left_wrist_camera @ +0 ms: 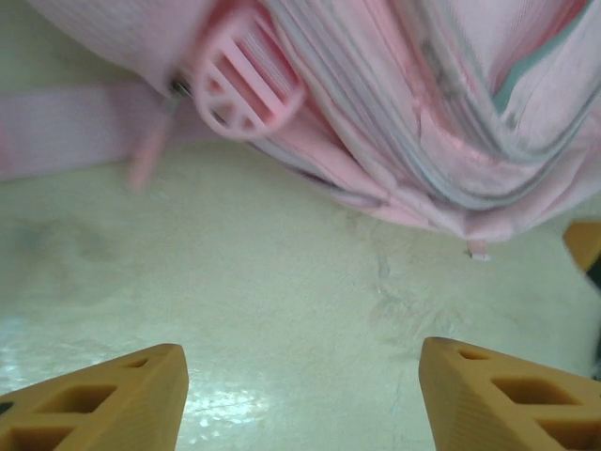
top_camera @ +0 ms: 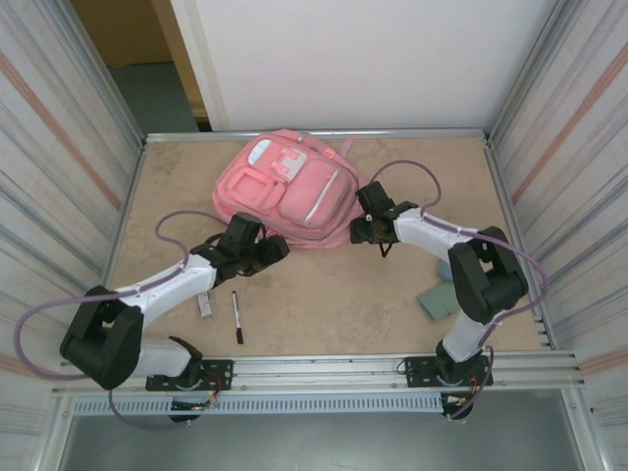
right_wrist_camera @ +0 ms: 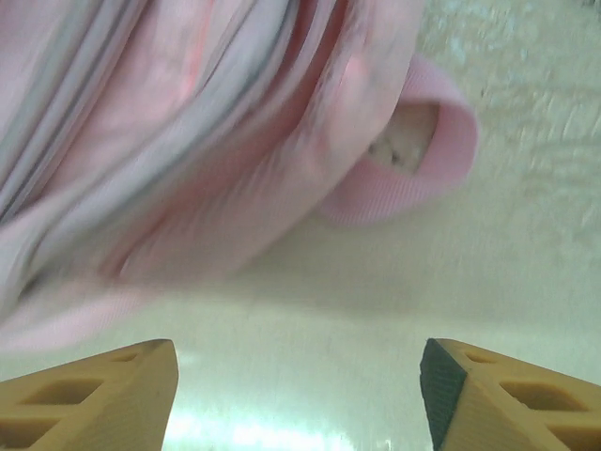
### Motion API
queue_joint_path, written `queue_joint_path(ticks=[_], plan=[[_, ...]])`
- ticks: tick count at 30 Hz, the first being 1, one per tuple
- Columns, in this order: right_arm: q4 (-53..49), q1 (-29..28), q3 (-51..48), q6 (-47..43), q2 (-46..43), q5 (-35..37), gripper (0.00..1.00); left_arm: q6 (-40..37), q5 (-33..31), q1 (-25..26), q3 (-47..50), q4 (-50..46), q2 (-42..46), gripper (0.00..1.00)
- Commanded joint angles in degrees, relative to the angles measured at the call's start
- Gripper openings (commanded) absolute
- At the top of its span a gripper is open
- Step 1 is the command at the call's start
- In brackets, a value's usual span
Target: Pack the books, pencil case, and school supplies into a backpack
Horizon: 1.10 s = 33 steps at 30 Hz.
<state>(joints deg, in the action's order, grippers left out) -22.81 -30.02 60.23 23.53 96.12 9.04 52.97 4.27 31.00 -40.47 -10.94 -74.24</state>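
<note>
The pink backpack (top_camera: 285, 186) lies flat at the back middle of the table, front pockets up. My left gripper (top_camera: 278, 249) is open at its near-left edge; in the left wrist view its fingers (left_wrist_camera: 103, 399) stand wide over bare table, just short of the backpack (left_wrist_camera: 423, 103) and its round pink strap buckle (left_wrist_camera: 246, 85). My right gripper (top_camera: 359, 233) is open at the near-right edge, with nothing between its fingers (right_wrist_camera: 94, 395), close to the backpack's side (right_wrist_camera: 188, 141) and a strap loop (right_wrist_camera: 413, 160). A black pen (top_camera: 236, 319) and a whitish-grey bar (top_camera: 204, 305) lie near the left arm. The books and pencil case are out of view.
A grey-green flat piece (top_camera: 435, 300) lies by the right arm's base, partly covered by the arm. Metal walls close in the table on the left, right and back. A rail (top_camera: 324, 368) runs along the near edge.
</note>
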Motion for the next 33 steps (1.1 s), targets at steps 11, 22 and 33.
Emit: queue_joint_path(ticks=[11,22,33], plan=[[-3.06,-20.29,-2.25,3.91,-15.18,3.8,0.71,-11.08,6.33,-18.95,-3.35,7.43,-5.72,0.85],[4.73,-25.78,-3.48,10.37,-12.18,1.17,0.7,-6.09,5.24,-17.91,-4.98,15.43,-18.51,0.27],[10.78,-28.68,-3.51,13.17,-5.22,-3.31,0.7,-3.56,4.89,-7.92,-5.08,3.95,-2.3,0.0]])
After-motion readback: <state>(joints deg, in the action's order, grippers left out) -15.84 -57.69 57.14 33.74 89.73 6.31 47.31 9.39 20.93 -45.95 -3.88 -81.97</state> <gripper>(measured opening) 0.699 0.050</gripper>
